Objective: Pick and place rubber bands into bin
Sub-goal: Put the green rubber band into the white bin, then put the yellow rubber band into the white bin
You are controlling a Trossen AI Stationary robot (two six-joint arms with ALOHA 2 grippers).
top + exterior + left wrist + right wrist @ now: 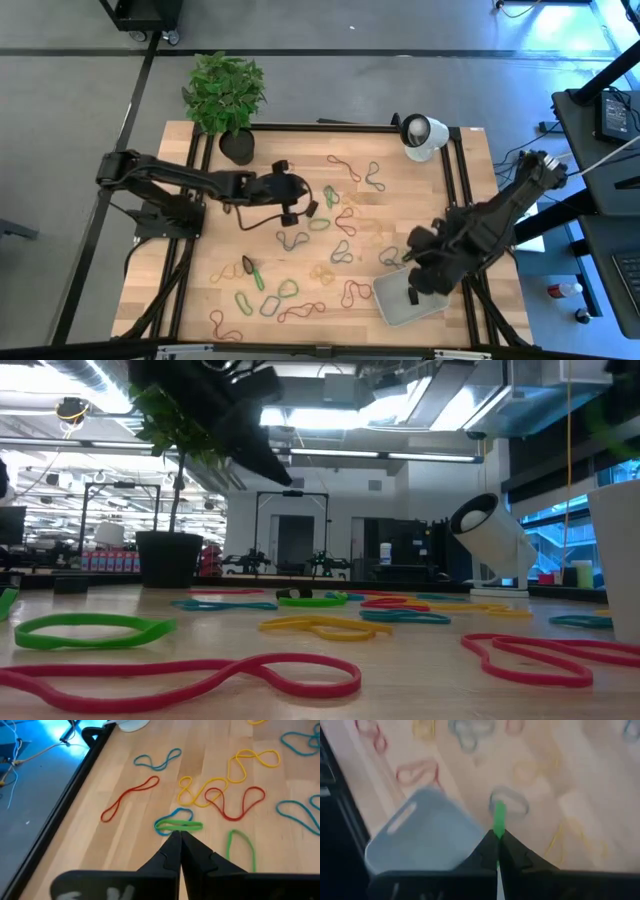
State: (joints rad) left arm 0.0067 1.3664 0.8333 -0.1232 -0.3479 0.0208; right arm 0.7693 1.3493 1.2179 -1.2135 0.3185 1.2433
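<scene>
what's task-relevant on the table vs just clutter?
Job:
rubber bands, loose across the table
green band in the right gripper, near the bin
left gripper, shut, over a green band

Clutter:
potted plant
white round device

The left gripper (300, 200) reaches toward 3 o'clock, fingers pressed together; the right gripper (412, 296), pointing toward 10 o'clock, pinches shut.

The whole bench (400, 225) is being viewed from straight above, while it is being skimmed at surface level toward the room. Each wrist camera is being aimed closely past its own fingers; the bin (425, 837) is being shared with the overhead view
</scene>
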